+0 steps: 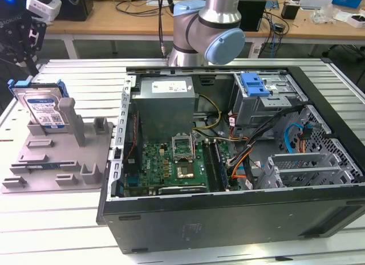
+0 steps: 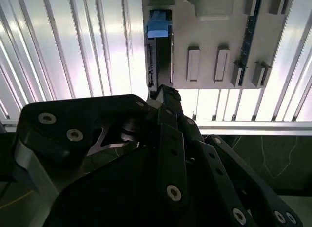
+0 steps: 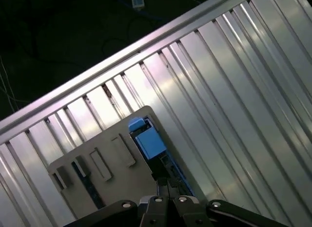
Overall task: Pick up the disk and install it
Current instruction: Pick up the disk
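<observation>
Silver metal shows on the disk (image 1: 43, 105) at the exterior view's left, under a blue-and-white label, and a blue plastic bracket (image 1: 23, 85) frames its edges. It stands on edge, tilted back, in a slot of a grey holder (image 1: 63, 157) that lies on the ribbed metal desk (image 1: 57, 219). In both wrist views the disk is seen edge-on as a thin dark strip with the blue bracket end at its top. The hand (image 2: 165, 94) hangs above that edge, lined up with it but apart from it. The hand is shut; it is not clamped on the disk.

Further toward the exterior view's right, just beside the holder, an open computer case (image 1: 228, 219) lies on its side on the desk, with its green board and cables exposed. The arm (image 1: 208, 25) rises behind the case. Inside the case, toward the exterior view's right, sits a grey drive cage (image 1: 268, 105) with a blue latch (image 1: 254, 84) on top.
</observation>
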### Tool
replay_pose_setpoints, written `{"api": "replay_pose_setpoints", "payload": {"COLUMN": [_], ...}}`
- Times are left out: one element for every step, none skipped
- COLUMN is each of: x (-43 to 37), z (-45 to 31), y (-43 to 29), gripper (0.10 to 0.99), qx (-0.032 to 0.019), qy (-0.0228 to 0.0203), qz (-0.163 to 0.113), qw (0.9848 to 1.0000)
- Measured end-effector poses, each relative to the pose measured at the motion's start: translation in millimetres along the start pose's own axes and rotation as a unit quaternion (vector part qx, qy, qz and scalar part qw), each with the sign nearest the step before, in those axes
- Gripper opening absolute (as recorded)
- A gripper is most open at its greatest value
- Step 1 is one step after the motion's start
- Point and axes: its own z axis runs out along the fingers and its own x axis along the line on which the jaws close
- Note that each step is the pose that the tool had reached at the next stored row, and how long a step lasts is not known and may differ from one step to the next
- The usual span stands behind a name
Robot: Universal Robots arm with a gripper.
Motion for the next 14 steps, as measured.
{"api": "replay_pose_setpoints", "payload": {"x": [0.0, 0.0, 0.0, 0.0, 0.0, 0.0, 0.0, 0.0, 0.0, 0.0, 0.0, -0.1, -0.5, -0.7], "z": [0.1, 0.1, 0.2, 0.2, 0.3, 0.3, 0.3, 0.3, 0.4, 0.4, 0.4, 0.5, 0.5, 0.5], "y": [0.0, 0.0, 0.0, 0.0, 0.0, -0.1, 0.0, 0.0, -0.1, -0.1, -0.1, 0.0, 0.2, 0.3], "gripper": [0.106, 0.106, 0.106, 0.106, 0.106, 0.106, 0.106, 0.106, 0.106, 0.106, 0.106, 0.106, 0.106, 0.106], "qx": [-0.0001, -0.0002, -0.0004, -0.0005, -0.0006, -0.0007, -0.0008, -0.0010, -0.0011, -0.0011, -0.0012, -0.0013, -0.0015, -0.0016], "qy": [0.0006, 0.0012, 0.0017, 0.0022, 0.0027, 0.0034, 0.0039, 0.0045, 0.0051, 0.0056, 0.0061, 0.0068, 0.0077, 0.0081], "qz": [-0.010, -0.020, -0.030, -0.039, -0.048, -0.060, -0.068, -0.077, -0.087, -0.096, -0.106, -0.117, -0.131, -0.137], "qw": [0.9999, 0.9998, 0.9996, 0.9992, 0.9988, 0.9982, 0.9976, 0.9970, 0.9962, 0.9953, 0.9944, 0.9931, 0.9913, 0.9905]}}
